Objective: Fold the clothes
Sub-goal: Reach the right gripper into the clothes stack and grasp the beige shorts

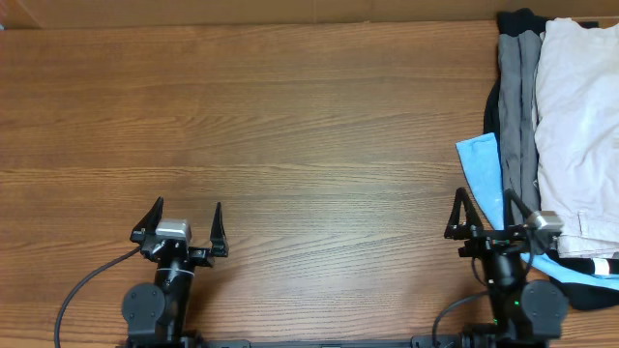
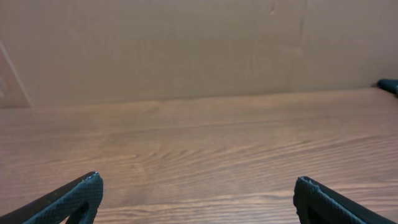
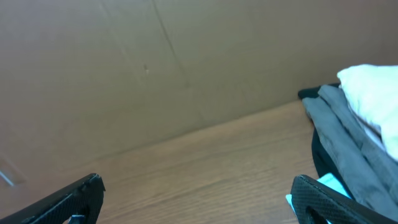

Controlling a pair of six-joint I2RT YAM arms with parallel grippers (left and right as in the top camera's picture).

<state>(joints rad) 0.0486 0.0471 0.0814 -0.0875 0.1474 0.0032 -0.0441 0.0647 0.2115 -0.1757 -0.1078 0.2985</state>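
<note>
A pile of clothes lies at the table's right edge: a white garment (image 1: pixel 580 126) on top, a grey one (image 1: pixel 517 106) beside it, a light blue one (image 1: pixel 481 164) sticking out below, and black cloth (image 1: pixel 513 21) underneath. The right wrist view shows the white garment (image 3: pixel 373 87), the grey one (image 3: pixel 339 124) and a bit of light blue (image 3: pixel 329 185). My right gripper (image 1: pixel 484 203) (image 3: pixel 196 186) is open and empty, just left of the pile. My left gripper (image 1: pixel 189 215) (image 2: pixel 198 186) is open and empty over bare wood at the front left.
The wooden table (image 1: pixel 290 116) stretches from the left to the pile. A brown cardboard wall (image 2: pixel 186 43) stands along the far edge. A cable (image 1: pixel 82 285) runs from the left arm's base.
</note>
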